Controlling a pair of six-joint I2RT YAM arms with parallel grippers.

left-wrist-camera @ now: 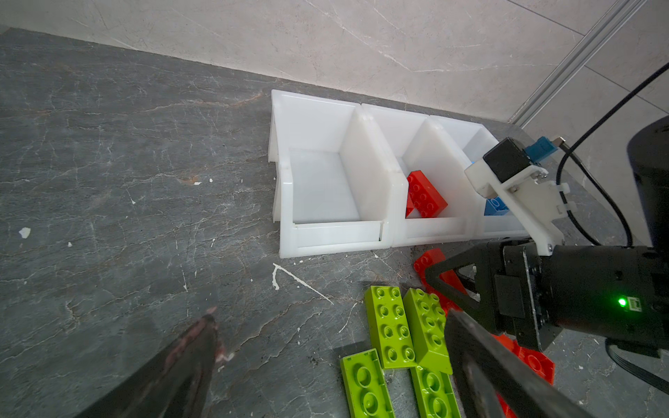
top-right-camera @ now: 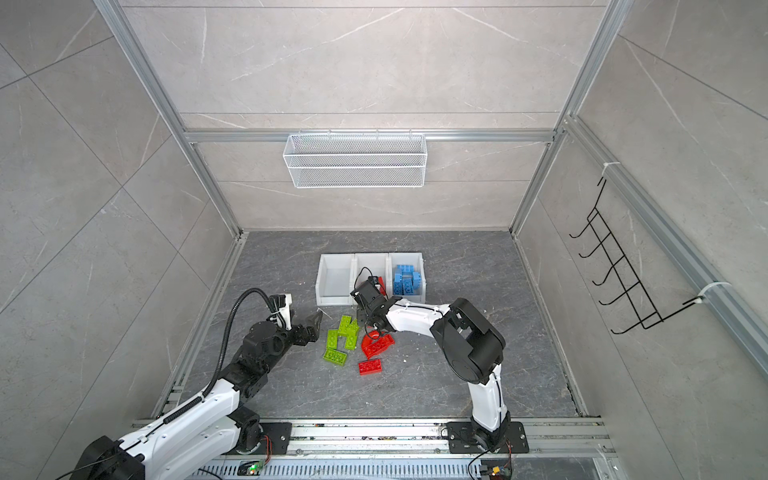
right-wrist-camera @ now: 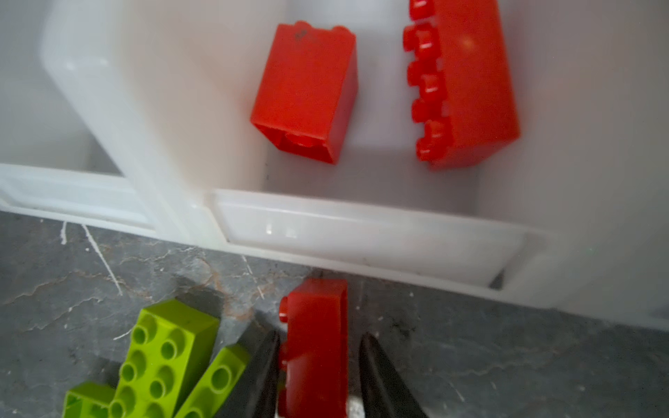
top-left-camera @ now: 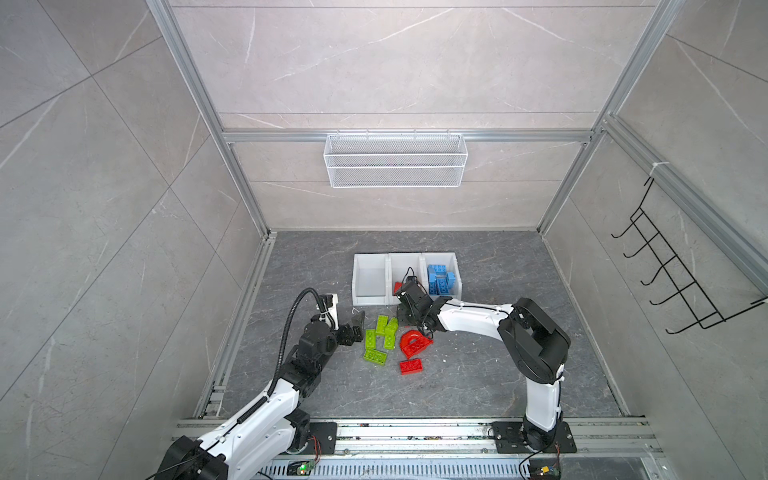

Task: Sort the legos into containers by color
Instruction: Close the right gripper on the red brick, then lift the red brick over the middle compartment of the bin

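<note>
Progress, clock read in a top view with 12 at the back wall:
- Three white bins stand in a row at 12 o'clock of the loose pile
- Right bin point(top-left-camera: 458, 279): blue bricks point(top-left-camera: 440, 280) heaped inside, and no blue is seen on the table, so I judge blue finished
- Middle bin point(left-wrist-camera: 430, 231): two red bricks inside, a short one point(right-wrist-camera: 306, 90) and a long one point(right-wrist-camera: 467, 83) lying on its side
- Left bin point(top-left-camera: 355, 274): bare, so I take it to be meant for green; green not begun
- Green bricks point(top-left-camera: 382, 336), about five, lie clustered on the table
- At 3 o'clock of them a red arch point(top-left-camera: 409, 337) leans on a flat red piece point(top-left-camera: 419, 348); a red block point(top-left-camera: 410, 365) lies at 6 o'clock of the arch

End effectors:
- Right gripper point(right-wrist-camera: 316, 340): jaws narrow, straddling a red brick point(right-wrist-camera: 318, 311) just in front of the middle bin's lip. One finger point(right-wrist-camera: 266, 365) is against its stud side, with a sliver of gap at the other; firm hold or not, cannot tell
- Left gripper point(top-left-camera: 355, 328): jaws wide, nothing between them, at 9 o'clock of the greens

Obscured:
- Right jaws are hidden under the wrist in both top views
- Blue count is unclear
- Greens are cut off at the frame edge in both wrist views
- How the arch and flat piece join is unclear
</note>
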